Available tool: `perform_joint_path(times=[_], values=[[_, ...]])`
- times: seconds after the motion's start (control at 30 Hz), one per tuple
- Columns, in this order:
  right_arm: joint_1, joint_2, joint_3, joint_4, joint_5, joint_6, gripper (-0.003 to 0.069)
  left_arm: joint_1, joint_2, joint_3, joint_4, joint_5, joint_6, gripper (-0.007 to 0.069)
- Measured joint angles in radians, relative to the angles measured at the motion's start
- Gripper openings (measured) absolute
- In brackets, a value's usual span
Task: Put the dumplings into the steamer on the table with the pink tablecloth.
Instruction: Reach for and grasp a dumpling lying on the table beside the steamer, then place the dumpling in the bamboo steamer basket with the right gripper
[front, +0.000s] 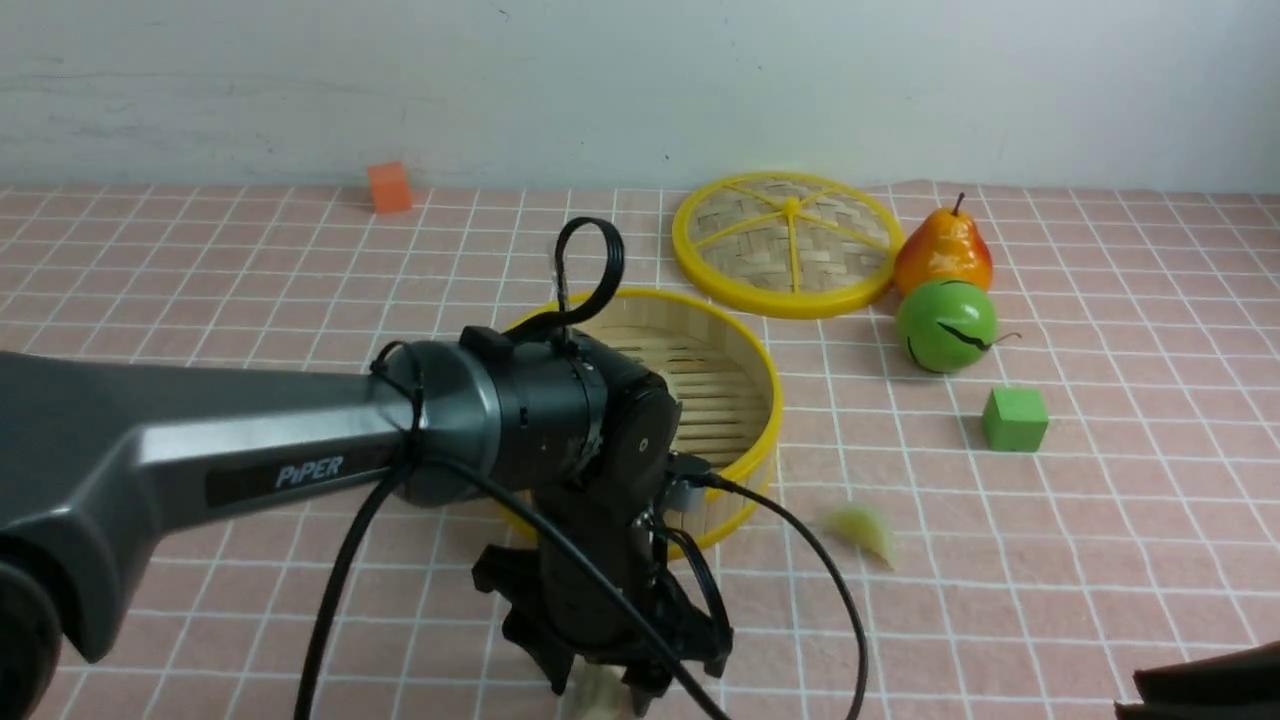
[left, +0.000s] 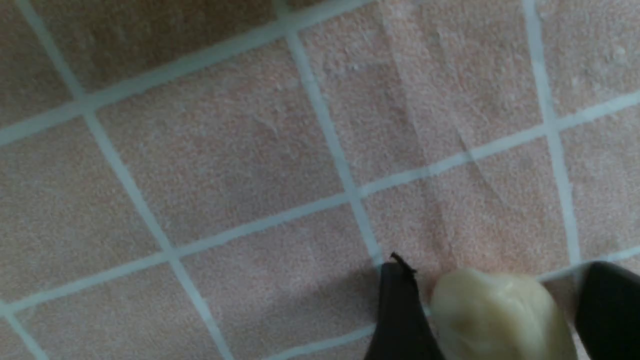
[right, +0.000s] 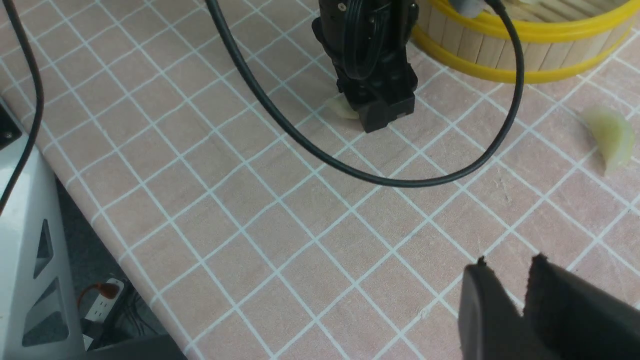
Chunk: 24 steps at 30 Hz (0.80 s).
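Note:
One pale dumpling (left: 500, 320) lies on the pink tablecloth (front: 1000, 600) near the table's front edge. My left gripper (front: 600, 700) points straight down over it. Its fingers (left: 400, 310) stand open on either side, with a gap showing on one side. The right wrist view shows that dumpling (right: 340, 107) peeking out under the left gripper (right: 382, 112). A second dumpling (front: 865, 530) lies on the cloth in front and to the right of the steamer (front: 745, 360). My right gripper (right: 507, 262) hovers high at the front right, open by a narrow gap and holding nothing.
The flat woven lid (front: 785, 240) lies behind the steamer. A pear (front: 945, 250), a green round fruit (front: 945, 325) and a green cube (front: 1015, 418) sit to the right. An orange cube (front: 390, 187) is at the back left. The left arm's cable (right: 400, 180) loops above the cloth.

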Motion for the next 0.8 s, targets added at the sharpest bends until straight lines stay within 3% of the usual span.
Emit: perform_joint_path(times=[0.13,0.23,0.5,0.8], values=[[0.0,0.0,0.0,0.0,-0.001,0.0,0.0137,0.0,0.0,-0.008,0.005,0.015,0.018,0.0288],[0.0,0.0,0.0,0.0,-0.005,0.0,0.0137,0.0,0.0,-0.033,0.018,0.057,0.048,0.0242],[0.0,0.0,0.0,0.0,-0.026,0.0,0.0137,0.017,-0.067,-0.294,0.087,0.144,0.122,0.024],[0.0,0.001,0.0,-0.003,-0.03,0.0,0.0141,0.171,-0.001,-0.579,0.087,0.123,0.127,0.024]])
